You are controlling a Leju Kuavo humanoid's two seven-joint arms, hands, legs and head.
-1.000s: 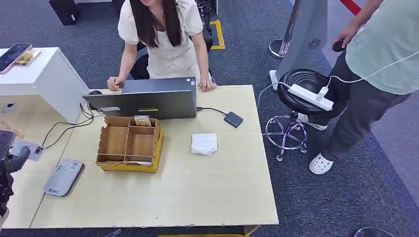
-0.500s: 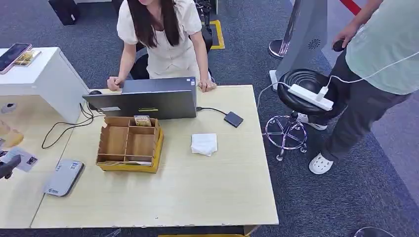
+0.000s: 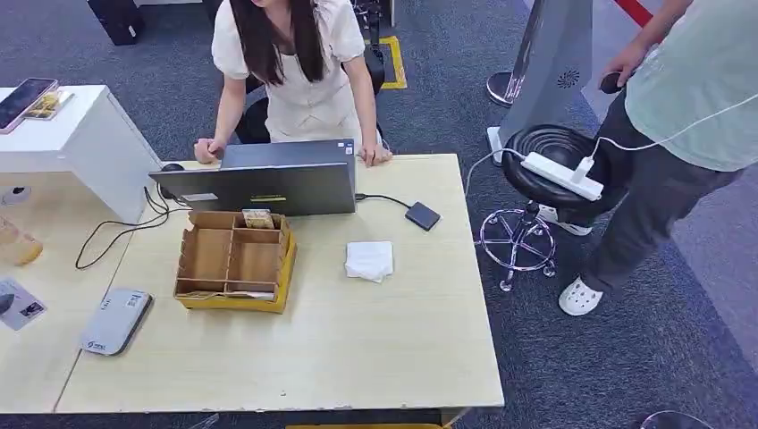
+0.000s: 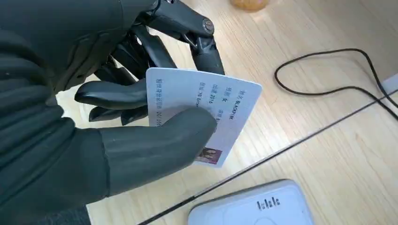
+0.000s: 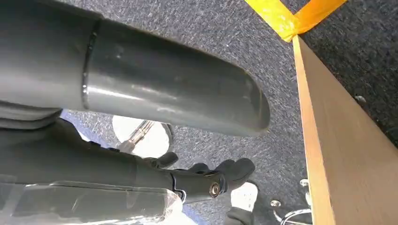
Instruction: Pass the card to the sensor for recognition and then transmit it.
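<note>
A white ID card (image 4: 206, 117) with printed text and a small photo is pinched between the thumb and dark fingers of my left hand (image 4: 108, 122), above the light wooden table (image 4: 328, 154). In the head view the card (image 3: 21, 305) shows at the far left edge with a bit of my left hand (image 3: 4, 302) on it. The flat grey card sensor (image 3: 114, 321) lies on the table just right of the card; its white corner (image 4: 253, 206) sits close below the card in the left wrist view. My right hand (image 5: 141, 117) hangs beside the table's edge (image 5: 328, 154), holding nothing, thumb apart from the fingers.
A grey laptop (image 3: 259, 183) and a cardboard organiser (image 3: 234, 261) stand mid-table, with a white cloth (image 3: 369, 260) and a small dark drive (image 3: 422, 215) to the right. One person (image 3: 290, 71) leans behind the laptop; another (image 3: 679, 107) stands by a stool (image 3: 545, 161). Black cables (image 4: 328, 75) cross the tabletop.
My left hand with the card has moved left, slipping almost out of the head view. Nothing on the table has moved.
</note>
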